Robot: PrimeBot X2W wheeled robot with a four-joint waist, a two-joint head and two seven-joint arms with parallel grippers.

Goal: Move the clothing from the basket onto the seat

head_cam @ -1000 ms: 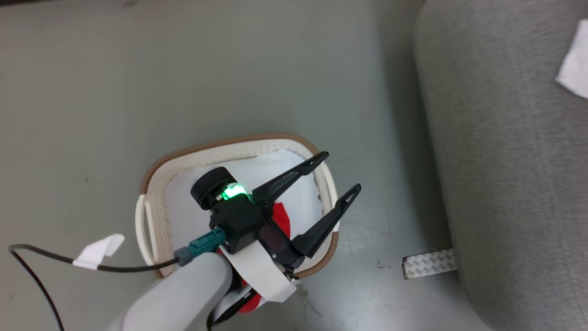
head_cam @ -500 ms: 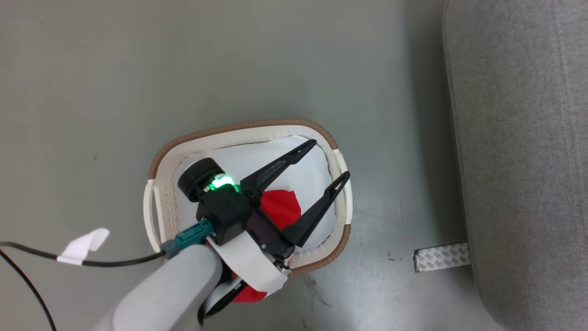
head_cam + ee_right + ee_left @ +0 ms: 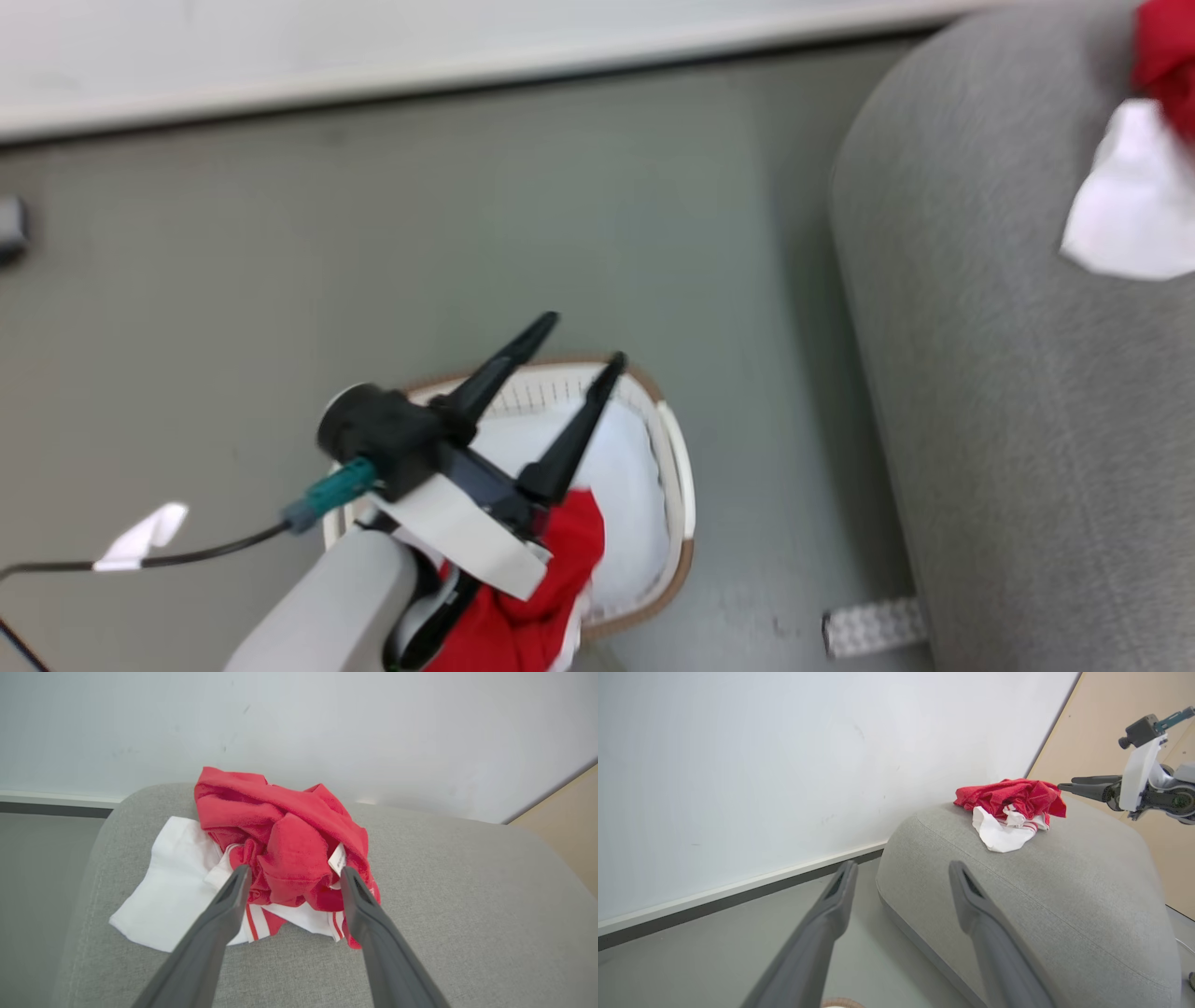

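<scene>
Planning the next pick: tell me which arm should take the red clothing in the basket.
Left. The left pincer, open, hangs above the basket holding the red clothing. The right pincer, also open, is over the garments on the grey sofa, away from the basket.

No text, brand, number or sign is legible. A small white tag (image 3: 337, 858) on the red clothing (image 3: 285, 854), near the far edge of the seat (image 3: 467, 914), perhaps carries print, too small to read.

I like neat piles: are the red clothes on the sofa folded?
No, crumpled. The clothing lies bunched in a heap on the seat, a white part spread flat beside it.
</scene>
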